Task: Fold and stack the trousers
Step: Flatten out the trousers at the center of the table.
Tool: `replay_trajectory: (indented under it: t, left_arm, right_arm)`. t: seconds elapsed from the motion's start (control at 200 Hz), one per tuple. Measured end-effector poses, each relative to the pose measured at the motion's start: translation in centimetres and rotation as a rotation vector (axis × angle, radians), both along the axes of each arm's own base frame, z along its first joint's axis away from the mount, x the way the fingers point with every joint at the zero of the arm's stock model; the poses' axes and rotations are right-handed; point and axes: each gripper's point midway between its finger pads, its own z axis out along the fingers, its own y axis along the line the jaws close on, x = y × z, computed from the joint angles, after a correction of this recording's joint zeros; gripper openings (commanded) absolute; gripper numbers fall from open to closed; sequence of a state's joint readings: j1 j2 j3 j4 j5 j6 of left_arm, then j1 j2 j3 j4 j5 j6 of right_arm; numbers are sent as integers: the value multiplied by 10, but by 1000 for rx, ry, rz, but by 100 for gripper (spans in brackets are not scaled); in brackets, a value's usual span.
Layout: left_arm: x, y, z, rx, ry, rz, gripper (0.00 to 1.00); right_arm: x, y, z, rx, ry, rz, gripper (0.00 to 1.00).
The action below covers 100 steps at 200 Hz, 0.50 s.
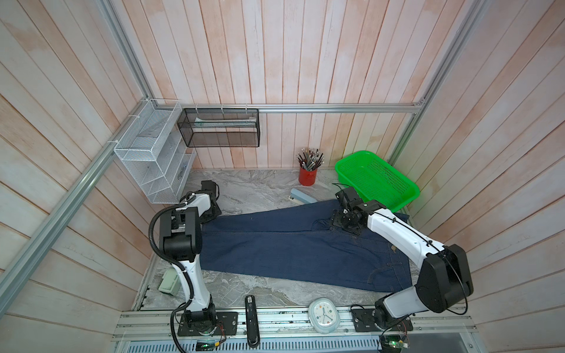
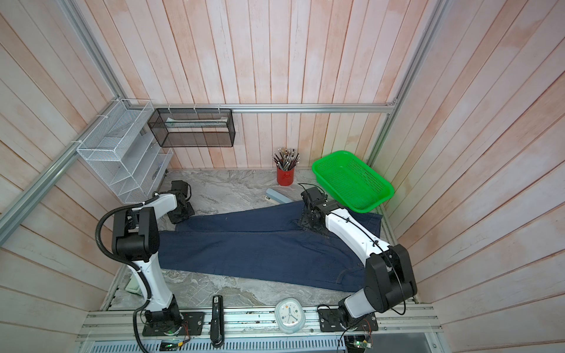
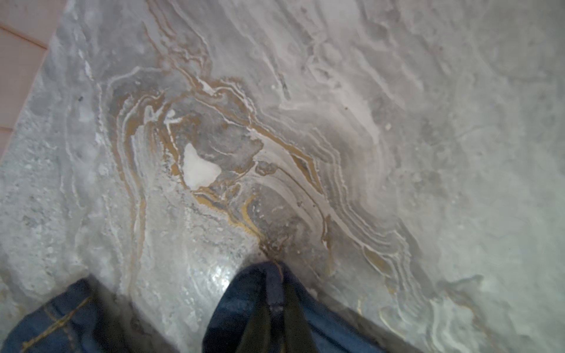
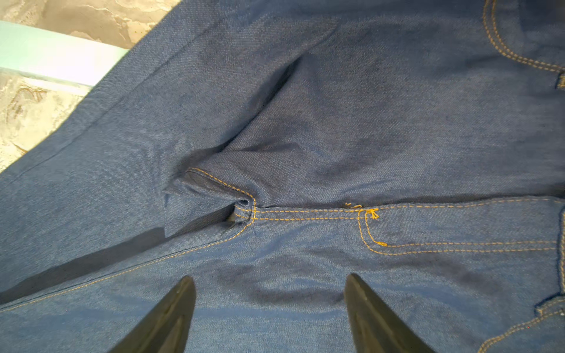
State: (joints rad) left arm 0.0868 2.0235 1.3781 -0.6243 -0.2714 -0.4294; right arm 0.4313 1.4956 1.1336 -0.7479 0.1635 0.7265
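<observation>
Green basket point(image 1: 377, 180), red pencil cup point(image 1: 307, 176) at rear; white clock point(image 1: 323, 314), black stapler point(image 1: 252, 321) on front rail point(image 1: 284, 319).

I see trousers point(image 1: 290, 244) dk navy denim w/ tan-yellow stitching point(image 4: 305, 211); table point(image 1: 250, 186) grey marble, white swirls & gold veins; basket point(image 1: 408, 188) bright green; cup point(image 1: 307, 178) red; walls point(image 1: 275, 61) pale pink-white planks.

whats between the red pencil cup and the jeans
A pale blue stapler lies between the red pencil cup and the jeans, seen in both top views.
</observation>
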Motion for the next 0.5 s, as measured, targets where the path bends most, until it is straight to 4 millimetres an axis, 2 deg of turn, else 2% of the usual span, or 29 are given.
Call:
replay_trajectory:
  t: [0.1,0.195,0.265,0.4,0.445,0.5]
  left_arm:
    - [-1,2,4,14,-2,4,0]
    - [1,4,25,45,-41,-6,0]
    - [8,6,58,86,-120,-20,0]
    - [29,6,138,168,-344,-59,0]
    - [38,8,156,192,-387,-64,0]
    - [50,11,166,211,-412,-69,0]
  right_arm:
    - [1,0,2,1,-5,1,79]
    - [3,1,5,5,-13,1,79]
    - [5,2,7,6,-20,0,79]
    - [7,3,11,10,-30,0,79]
    - [8,3,12,11,-32,0,79]
    - [9,4,13,13,-36,0,79]
